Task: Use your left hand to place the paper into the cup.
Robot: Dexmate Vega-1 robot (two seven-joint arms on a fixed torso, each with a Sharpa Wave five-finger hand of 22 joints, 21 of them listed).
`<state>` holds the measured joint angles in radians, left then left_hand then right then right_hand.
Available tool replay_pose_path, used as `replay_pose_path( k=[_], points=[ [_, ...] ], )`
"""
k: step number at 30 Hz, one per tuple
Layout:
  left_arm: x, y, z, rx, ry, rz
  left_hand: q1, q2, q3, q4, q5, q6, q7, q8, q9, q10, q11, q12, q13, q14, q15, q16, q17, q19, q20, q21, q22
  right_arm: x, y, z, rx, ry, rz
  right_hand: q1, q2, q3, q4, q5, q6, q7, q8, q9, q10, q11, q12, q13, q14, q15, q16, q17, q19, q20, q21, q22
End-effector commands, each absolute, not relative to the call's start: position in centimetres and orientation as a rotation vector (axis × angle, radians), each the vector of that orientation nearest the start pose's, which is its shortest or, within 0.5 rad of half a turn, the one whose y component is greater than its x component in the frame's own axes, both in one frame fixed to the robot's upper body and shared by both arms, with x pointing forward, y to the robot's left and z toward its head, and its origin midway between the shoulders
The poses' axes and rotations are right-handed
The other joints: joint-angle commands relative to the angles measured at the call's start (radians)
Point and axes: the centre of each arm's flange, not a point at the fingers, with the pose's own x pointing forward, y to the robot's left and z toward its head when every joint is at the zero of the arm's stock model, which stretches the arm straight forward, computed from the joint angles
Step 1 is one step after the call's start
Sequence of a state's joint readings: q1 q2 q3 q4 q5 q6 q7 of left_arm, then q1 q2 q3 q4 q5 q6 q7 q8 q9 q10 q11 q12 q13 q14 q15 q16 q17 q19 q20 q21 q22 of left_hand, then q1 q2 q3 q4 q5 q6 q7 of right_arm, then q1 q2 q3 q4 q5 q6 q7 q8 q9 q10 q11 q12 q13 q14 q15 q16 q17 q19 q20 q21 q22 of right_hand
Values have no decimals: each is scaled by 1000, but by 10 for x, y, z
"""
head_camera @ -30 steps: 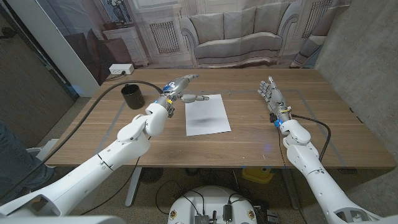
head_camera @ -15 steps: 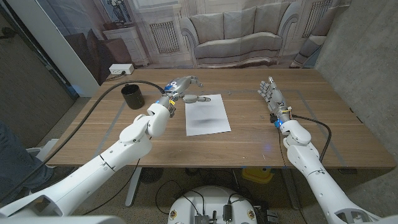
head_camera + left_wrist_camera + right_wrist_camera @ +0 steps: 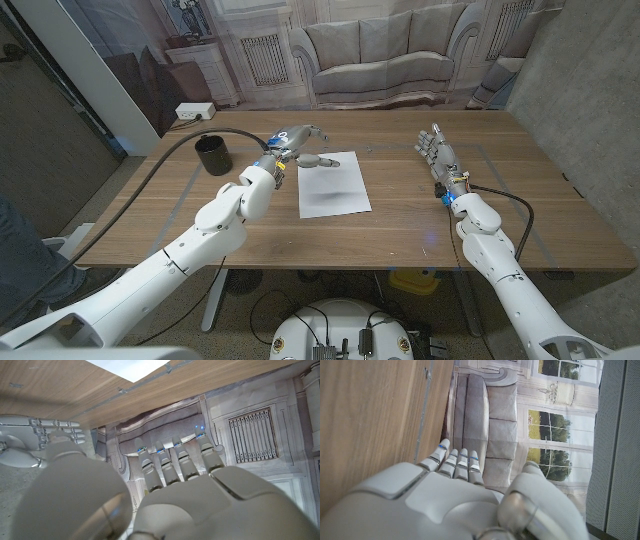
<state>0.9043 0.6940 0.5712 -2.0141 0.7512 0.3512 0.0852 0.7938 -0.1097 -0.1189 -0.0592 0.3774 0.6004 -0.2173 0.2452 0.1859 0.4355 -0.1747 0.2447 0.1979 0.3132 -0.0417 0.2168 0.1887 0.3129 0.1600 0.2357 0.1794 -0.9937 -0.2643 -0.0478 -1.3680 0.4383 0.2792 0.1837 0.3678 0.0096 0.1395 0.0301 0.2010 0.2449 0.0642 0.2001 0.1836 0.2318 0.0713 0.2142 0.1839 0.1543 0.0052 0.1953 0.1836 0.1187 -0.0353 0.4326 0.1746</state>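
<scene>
Left hand (image 3: 297,145) has curled in a bit since a second ago: fingers were stretched out straight to the right, now they arch over the paper's far-left corner, thumb out toward the sheet. Fingers apart, holding nothing; the thumb isn't touching the sheet yet. Paper (image 3: 333,185) hasn't shifted, lies flat mid-worktop (image 3: 400,235), white, uncrumpled. Black cup (image 3: 211,154) stands upright at far left, well apart from the sheet, a black cable running just beside it. Right hand (image 3: 433,149) idle at far right, fingers extended and slightly spread, empty, same as before.

Handling, my read: sheet is light, thin and floppy, flush on the wood, so no edge to get under. Best bet is to pinch or drag at that far-left corner, bunch it up, then crumple; flat it won't fit the cup. Not fragile, but it'll slide on the wood.
</scene>
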Motion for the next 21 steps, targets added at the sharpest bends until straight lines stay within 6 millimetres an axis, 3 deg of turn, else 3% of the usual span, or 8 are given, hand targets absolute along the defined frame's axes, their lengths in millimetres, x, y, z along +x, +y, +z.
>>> replay_pose_path(
  k=[1, 7, 21],
  points=[
    [538, 154, 32, 1419, -774, 159, 16, 3, -9, -5, 6, -36, -1, -21, 3, -12, -7, -11, 5, 13, -99, 0, 2, 20, 1, 6, 4, 629, -301, -51, 112, -659, 177, -7, 2, -6, 0, -4, 7, -6, -3, 5, 0, 7, 0, 1, 2, 7, -2, 3, 9, -32, -3, 2],
    [542, 151, 30, 1441, -771, 166, 29, 10, -11, -7, 8, -44, -3, -29, 4, -18, -4, -16, 6, 15, -98, -2, 3, 54, 4, 15, 4, 630, -300, -51, 117, -656, 175, -7, 2, -6, 0, -4, 7, -6, -3, 5, 0, 7, 0, 1, 2, 8, -2, 3, 9, -31, -5, 2],
    [549, 142, 21, 1511, -749, 189, 43, 16, -14, -11, 9, -57, -3, -38, 5, -24, -6, -22, 6, 18, -99, -4, 4, 64, 1, 13, 4, 630, -301, -50, 115, -660, 171, -9, 3, -7, 0, -5, 7, -6, -3, 5, 0, 7, 0, 1, 1, 8, -2, 3, 10, -30, -9, 3]
  ],
)
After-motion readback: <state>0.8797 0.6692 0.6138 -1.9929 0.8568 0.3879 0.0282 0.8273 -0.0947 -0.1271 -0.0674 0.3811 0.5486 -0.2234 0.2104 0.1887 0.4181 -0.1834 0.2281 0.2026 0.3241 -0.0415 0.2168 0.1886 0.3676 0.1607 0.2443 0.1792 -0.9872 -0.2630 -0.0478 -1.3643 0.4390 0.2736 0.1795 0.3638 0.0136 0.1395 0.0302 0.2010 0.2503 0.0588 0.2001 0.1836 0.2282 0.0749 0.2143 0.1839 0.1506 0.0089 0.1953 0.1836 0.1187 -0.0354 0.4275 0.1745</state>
